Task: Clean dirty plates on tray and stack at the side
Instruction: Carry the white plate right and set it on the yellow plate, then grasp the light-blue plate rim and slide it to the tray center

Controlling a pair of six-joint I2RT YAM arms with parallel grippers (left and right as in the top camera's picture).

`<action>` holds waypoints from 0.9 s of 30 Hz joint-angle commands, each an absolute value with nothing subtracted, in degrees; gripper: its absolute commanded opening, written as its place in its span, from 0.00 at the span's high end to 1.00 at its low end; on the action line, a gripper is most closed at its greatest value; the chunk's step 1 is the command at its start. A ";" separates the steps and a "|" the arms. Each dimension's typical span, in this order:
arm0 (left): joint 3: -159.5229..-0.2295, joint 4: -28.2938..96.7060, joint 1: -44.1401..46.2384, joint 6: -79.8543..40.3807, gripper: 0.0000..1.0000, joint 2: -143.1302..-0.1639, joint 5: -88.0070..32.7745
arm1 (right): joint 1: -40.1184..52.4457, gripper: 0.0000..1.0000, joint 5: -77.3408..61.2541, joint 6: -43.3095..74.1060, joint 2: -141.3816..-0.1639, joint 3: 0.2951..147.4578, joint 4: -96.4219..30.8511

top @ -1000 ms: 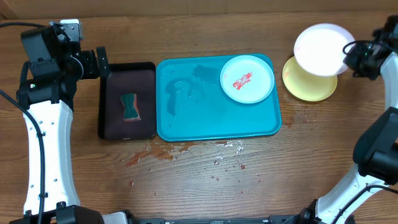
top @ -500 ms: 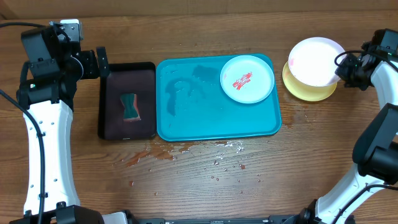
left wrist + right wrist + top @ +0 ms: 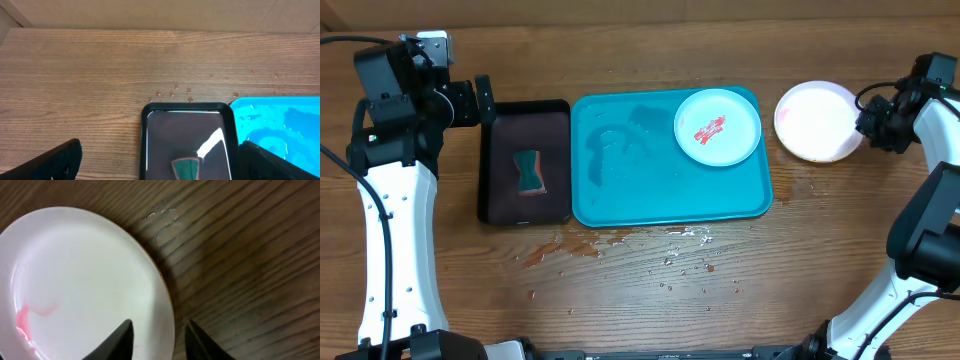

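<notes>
The black tray sits just beside the left side of the turquoise tray, with a green sponge lying in it. On the table in front of both trays there are water drops and a reddish wet smear. The turquoise tray's floor looks wet on its left half. A white plate lies flat in that tray's far right corner, with a red smear at its middle.

Another white plate lies on top of a yellow plate to the right of the tray, off it, with a narrow strip of wood between them. It has a faint pink mark near its edge in the right wrist view. The right gripper is at this plate's right rim. Its jaws straddle the rim, one finger over the plate and one outside it, but I cannot tell whether they pinch it. Black cables loop around that wrist.

The left gripper hangs above the far end of the black tray, its jaws released and spread wide with nothing between them.

Bare wood runs along the whole front of the table and behind the trays to the far edge.
</notes>
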State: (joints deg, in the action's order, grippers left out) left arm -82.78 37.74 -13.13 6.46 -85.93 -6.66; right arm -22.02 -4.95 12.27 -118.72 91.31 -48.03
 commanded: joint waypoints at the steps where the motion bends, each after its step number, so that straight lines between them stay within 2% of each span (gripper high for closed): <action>1: -83.40 37.71 -12.88 7.73 0.00 -85.41 -6.42 | -21.93 0.62 -5.08 12.45 -118.80 93.06 -50.09; 6: -83.40 37.69 -12.88 7.73 0.00 -85.41 -6.44 | -21.91 0.61 -9.34 12.45 -116.38 97.47 -55.29; 12: -83.40 37.71 -12.88 7.73 0.00 -85.41 -6.44 | -18.94 0.60 -21.12 12.47 -113.56 98.17 -56.99; 17: -83.40 37.69 -12.88 7.73 0.00 -85.41 -6.44 | -10.74 0.61 -21.71 12.64 -114.24 97.45 -58.52; 21: -83.40 37.69 -12.88 7.73 0.00 -85.41 -6.44 | -3.64 0.60 -16.71 19.44 -114.87 97.34 -59.42; 22: -83.40 37.69 -12.88 7.73 0.00 -85.41 -6.44 | -2.26 0.54 -15.46 21.63 -114.96 97.32 -59.79; 24: -83.40 37.69 -12.88 7.73 0.00 -85.41 -6.44 | 0.27 0.30 -14.83 25.04 -115.18 96.66 -59.75; 27: -83.40 37.69 -12.88 7.73 0.00 -85.41 -6.44 | 3.27 0.18 -14.81 27.75 -115.22 95.22 -58.98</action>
